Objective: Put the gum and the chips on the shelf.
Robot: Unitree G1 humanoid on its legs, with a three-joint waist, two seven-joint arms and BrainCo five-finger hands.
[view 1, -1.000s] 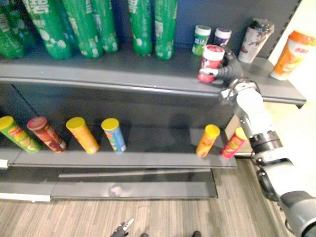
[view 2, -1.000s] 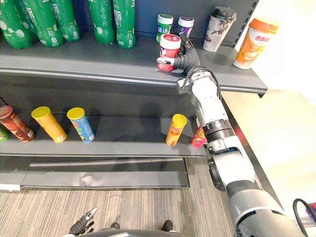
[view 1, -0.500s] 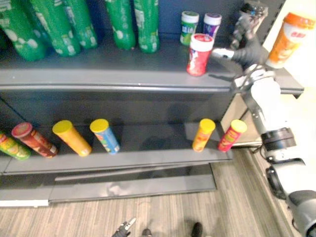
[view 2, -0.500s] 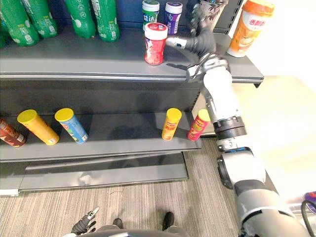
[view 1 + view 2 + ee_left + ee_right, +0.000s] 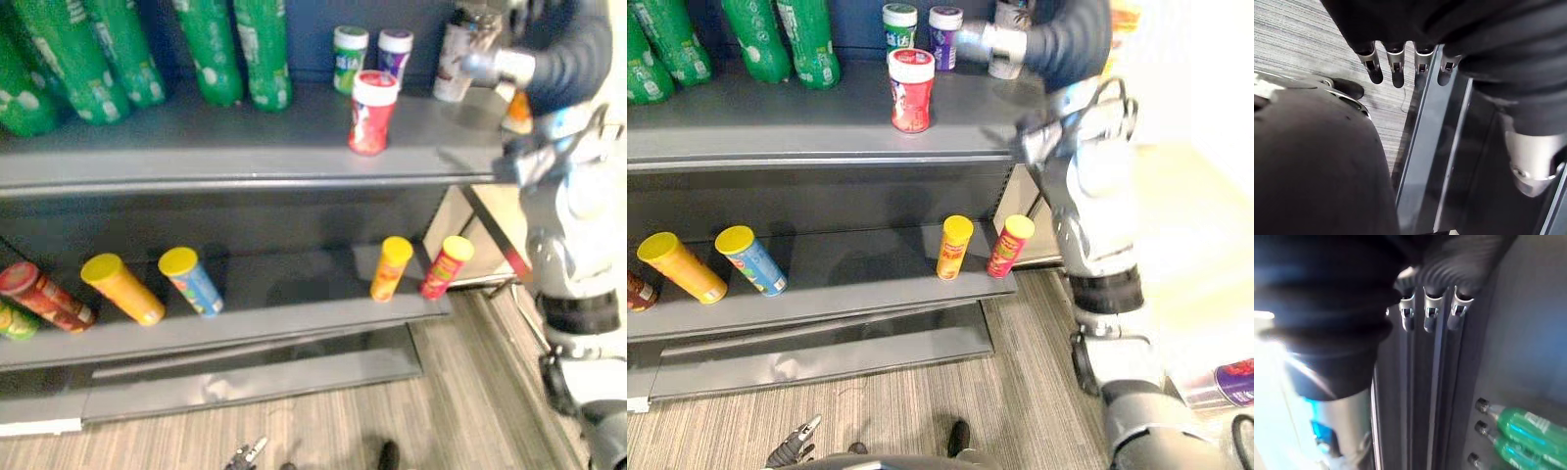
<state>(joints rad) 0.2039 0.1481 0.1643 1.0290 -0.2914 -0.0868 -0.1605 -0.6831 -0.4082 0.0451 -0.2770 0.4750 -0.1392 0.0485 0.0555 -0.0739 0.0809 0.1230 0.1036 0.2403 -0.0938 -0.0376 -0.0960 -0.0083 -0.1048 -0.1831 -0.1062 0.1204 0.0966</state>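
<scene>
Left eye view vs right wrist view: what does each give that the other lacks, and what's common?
Left eye view adds: the red gum jar standing free on the upper shelf, two small jars behind it, chips cans on the lower shelf, and the left hand low near the floor.
Right wrist view adds: a close look at the fingers of the right hand, straight and holding nothing.
Both: the right hand and the green bottles.
</scene>
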